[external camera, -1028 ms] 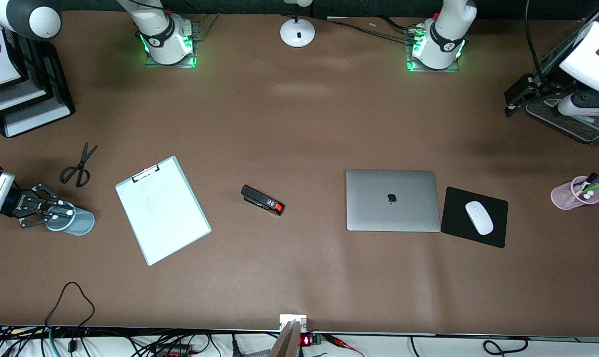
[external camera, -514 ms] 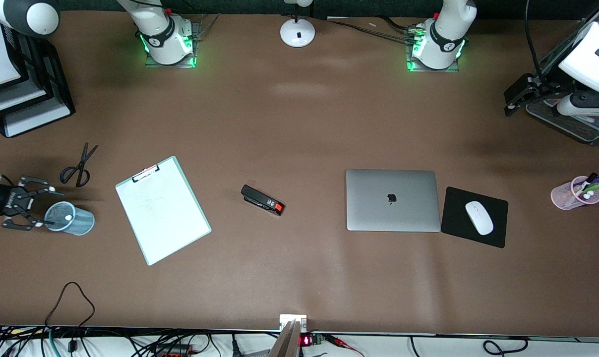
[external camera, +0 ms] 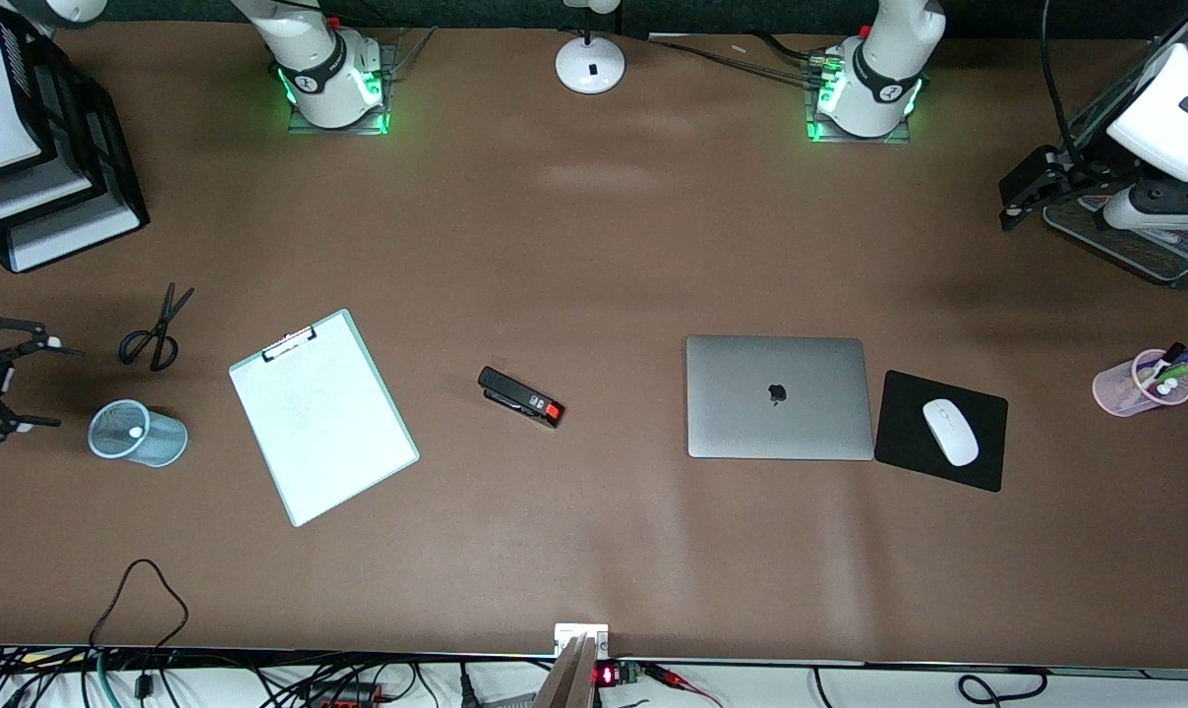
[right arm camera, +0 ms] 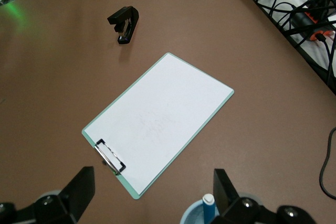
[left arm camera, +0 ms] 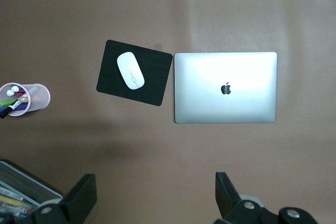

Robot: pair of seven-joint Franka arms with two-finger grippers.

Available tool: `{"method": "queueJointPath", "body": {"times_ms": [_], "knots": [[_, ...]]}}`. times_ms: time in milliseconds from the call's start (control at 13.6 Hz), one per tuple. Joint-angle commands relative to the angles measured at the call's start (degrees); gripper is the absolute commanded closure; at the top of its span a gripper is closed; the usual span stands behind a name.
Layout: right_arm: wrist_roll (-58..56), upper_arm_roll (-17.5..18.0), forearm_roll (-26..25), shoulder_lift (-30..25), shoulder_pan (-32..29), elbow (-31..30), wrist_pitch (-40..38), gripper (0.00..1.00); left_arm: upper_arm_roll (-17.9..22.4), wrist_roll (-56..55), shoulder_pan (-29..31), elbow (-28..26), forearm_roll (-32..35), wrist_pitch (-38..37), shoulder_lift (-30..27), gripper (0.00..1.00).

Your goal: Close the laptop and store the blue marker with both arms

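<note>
The laptop point(external camera: 779, 396) lies shut on the table, lid up with the black logo showing; it also shows in the left wrist view point(left arm camera: 226, 87). The blue marker point(external camera: 136, 431) stands white end up in a light-blue mesh cup point(external camera: 142, 441) at the right arm's end of the table; it also shows in the right wrist view point(right arm camera: 208, 207). My right gripper point(external camera: 41, 383) is open and empty, beside the cup and apart from it. My left gripper point(external camera: 1013, 202) is open and empty, high over the table beside the wire tray point(external camera: 1135, 246).
A clipboard point(external camera: 321, 418) and a black stapler point(external camera: 520, 396) lie between the cup and the laptop; scissors lie near the cup. A white mouse point(external camera: 950, 432) sits on a black mouse pad point(external camera: 899, 447). A pink pen cup point(external camera: 1140, 383) stands at the left arm's end. Stacked trays point(external camera: 53, 187) stand by the right arm.
My right gripper has let go of the blue marker, which now stands in the light-blue cup. The gripper has drawn away from the cup toward the table's end. The left arm has not moved.
</note>
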Motion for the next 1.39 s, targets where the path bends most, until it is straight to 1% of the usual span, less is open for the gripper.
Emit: {"method": "queueJointPath", "body": {"times_ms": [0,220,294,367,514,734,881,1028,1101,1248,1321], "knots": [[10.2,0.2,-4.2,-5.1,3.7,-0.8,-2.3,0.0,0.1,1.2,-0.3,-2.0,0.2,0.5,-1.5,0.0],[22.9,0.2,-8.5,-9.0,9.2,-0.7,-2.6,0.0,0.1,1.2,-0.3,-2.0,0.2,0.4,-1.5,0.0],[30.7,0.3,-10.6,-10.3,12.1,-0.7,-2.7,0.0,-0.2,1.2,-0.3,-2.0,0.1,0.3,-1.5,0.0],[34.8,0.3,-11.9,-11.3,13.6,-0.8,-2.9,0.0,-0.2,1.2,-0.3,-2.0,0.1,0.4,-1.4,0.0],[41.6,0.3,-14.3,-12.1,16.2,-0.8,-3.0,0.0,-0.2,1.1,-0.3,-2.0,0.1,0.6,-1.2,0.0],[48.6,0.3,-17.3,-12.6,19.6,-0.8,-3.0,0.0,-0.2,1.1,-0.3,-2.0,0.1,0.6,-1.1,0.0],[55.6,0.3,-19.3,-12.7,23.0,-0.8,-3.0,0.0,-0.2,1.1,-0.3,-2.0,0.1,0.6,-1.1,0.0],[63.3,0.4,-20.9,-14.2,25.7,-0.8,-3.0,0.0,-0.2,1.1,-0.3,-2.0,0.1,0.6,-1.0,0.0],[67.5,0.4,-22.3,-14.8,27.4,-1.5,-3.0,0.0,-0.2,1.1,-0.3,-2.0,0.1,0.6,-1.0,0.0],[75.9,0.3,-25.9,-17.6,29.9,-5.8,-2.6,0.0,-0.2,1.1,-0.3,-1.9,0.1,0.6,-1.0,0.0],[80.4,0.4,-27.1,-18.5,30.6,-7.1,-2.9,0.0,-0.2,1.2,-0.3,-2.0,0.1,0.6,-1.0,0.0]]}}
